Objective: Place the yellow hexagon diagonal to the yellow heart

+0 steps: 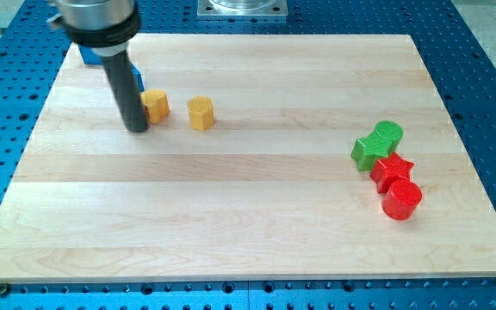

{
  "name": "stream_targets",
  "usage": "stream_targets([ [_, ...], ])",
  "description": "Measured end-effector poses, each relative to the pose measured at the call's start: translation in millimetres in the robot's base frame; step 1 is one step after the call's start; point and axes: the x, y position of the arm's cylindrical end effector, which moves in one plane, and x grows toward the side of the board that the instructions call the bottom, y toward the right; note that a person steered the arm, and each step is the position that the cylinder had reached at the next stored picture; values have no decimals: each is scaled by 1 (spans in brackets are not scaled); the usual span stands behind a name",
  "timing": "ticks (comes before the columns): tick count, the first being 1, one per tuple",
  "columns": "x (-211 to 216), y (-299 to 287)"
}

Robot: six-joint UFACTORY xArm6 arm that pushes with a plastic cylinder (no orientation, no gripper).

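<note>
Nearest on the wooden board (231,224), off to the right, sits a cluster I have no business with: a red cylinder (401,200), a red star (391,170) just behind it, and two green blocks (377,143) touching behind that, shapes hard to make out

Farther back on the left are the two pieces that matter. The yellow hexagon (201,113) stands alone, a short gap to the right of the yellow heart (155,104). They lie nearly level with each other, side by side, not diagonal, so I judge the placing is not yet done

My tip (137,129) rests on the board at the heart's left edge, touching or almost touching it. I carry no claw, only a rod, so nothing spreads or pinches

Behind the rod a blue block (89,57) peeks out at the far left corner

Next I should push the heart itself to the right and farther back, so that it stands diagonal to the hexagon
</note>
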Motion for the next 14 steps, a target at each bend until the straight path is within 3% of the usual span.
stream_targets([
  [2, -13, 31],
  [4, 1, 55],
  [5, 31, 59],
  [6, 54, 102],
  [7, 50, 134],
  [8, -13, 170],
  [9, -52, 138],
  [10, -51, 110],
  [11, -35, 96],
  [13, 3, 159],
  [14, 59, 60],
])
